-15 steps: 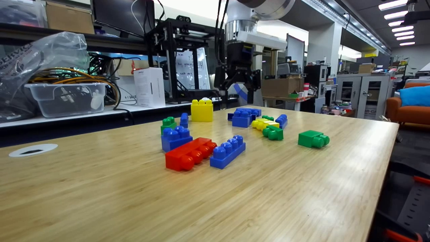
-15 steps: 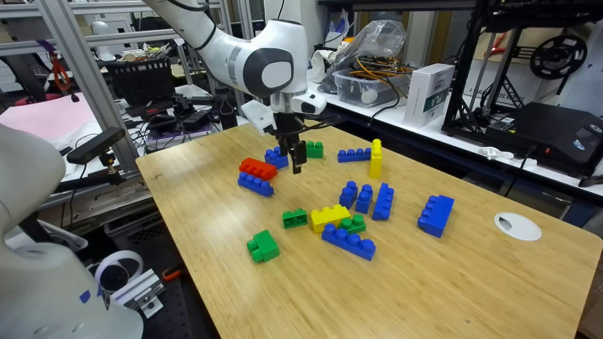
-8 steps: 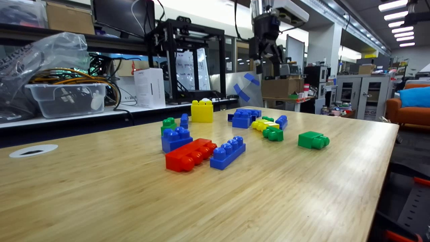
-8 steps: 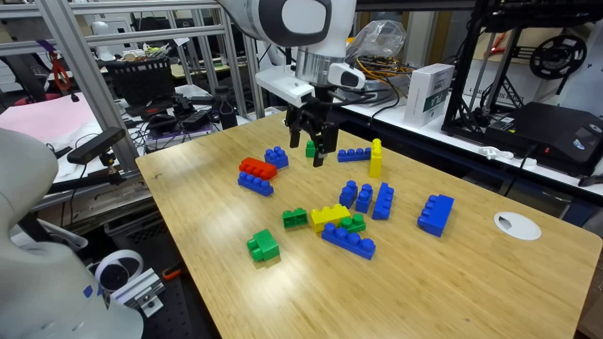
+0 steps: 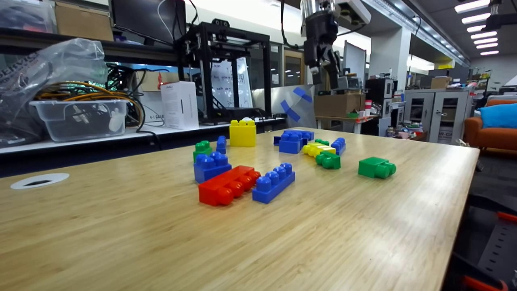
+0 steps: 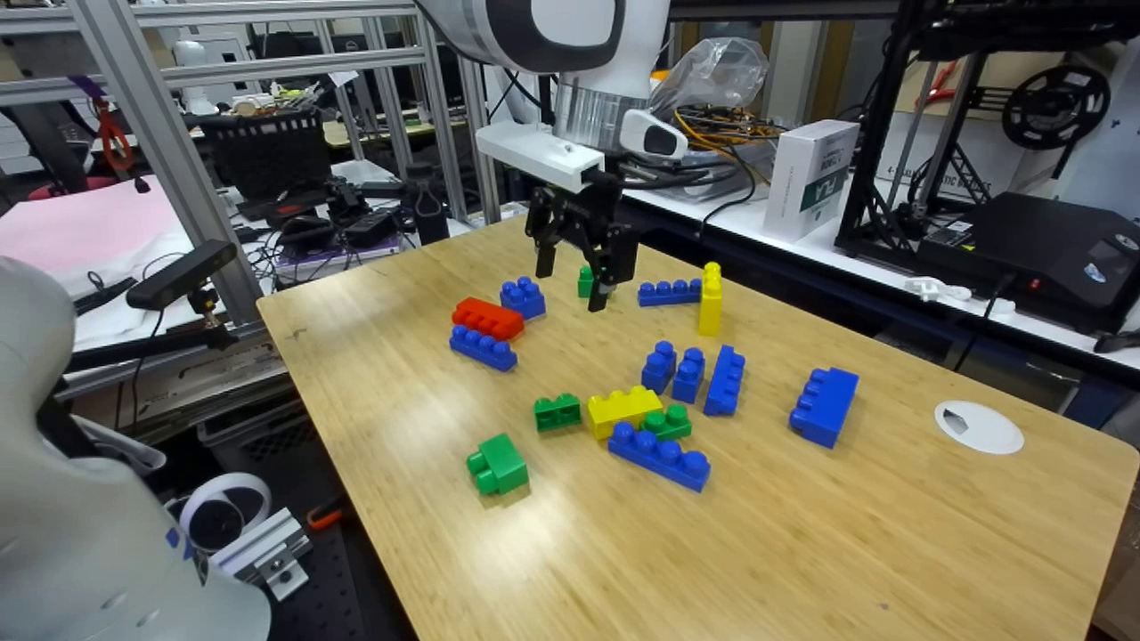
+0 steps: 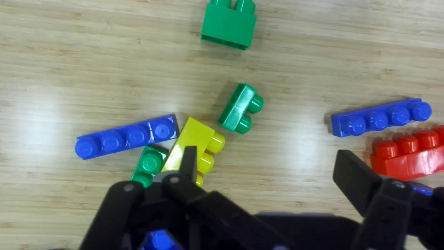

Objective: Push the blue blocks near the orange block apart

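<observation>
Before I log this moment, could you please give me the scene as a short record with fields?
Gripper: open, raised above the table, holding nothing
Orange block: lying on its side
Long blue block: four studs up, close along the orange block's stud side
Short blue block: studs up, on the orange block's opposite side; contact unclear
Tall yellow block: studs up
Low yellow block: on its side
Green blocks: four, scattered

Your gripper (image 6: 572, 288) has climbed and turned over the past second; in an exterior view you now see it larger, nearly broadside, covering part of a green brick (image 6: 584, 283) that showed two studs earlier.
</observation>
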Robot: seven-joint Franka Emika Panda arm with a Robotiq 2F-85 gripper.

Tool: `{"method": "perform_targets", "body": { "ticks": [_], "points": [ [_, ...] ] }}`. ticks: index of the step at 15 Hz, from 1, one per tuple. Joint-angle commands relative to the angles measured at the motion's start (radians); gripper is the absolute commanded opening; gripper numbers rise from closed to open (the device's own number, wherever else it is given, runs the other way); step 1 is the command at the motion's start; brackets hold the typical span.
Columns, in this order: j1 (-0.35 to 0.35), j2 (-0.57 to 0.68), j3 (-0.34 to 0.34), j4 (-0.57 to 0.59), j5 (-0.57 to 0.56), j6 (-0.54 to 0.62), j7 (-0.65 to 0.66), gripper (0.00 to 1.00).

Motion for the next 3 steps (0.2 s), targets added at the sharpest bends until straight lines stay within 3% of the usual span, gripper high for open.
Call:
{"method": "perform_targets", "body": {
  "ticks": [1,3],
  "points": [
    [0.048,0.001,-0.046,0.002,-0.002,-0.002,0.003,1.00],
    [0.055,0.000,-0.052,0.002,-0.001,-0.002,0.003,1.00]
  ]
}}
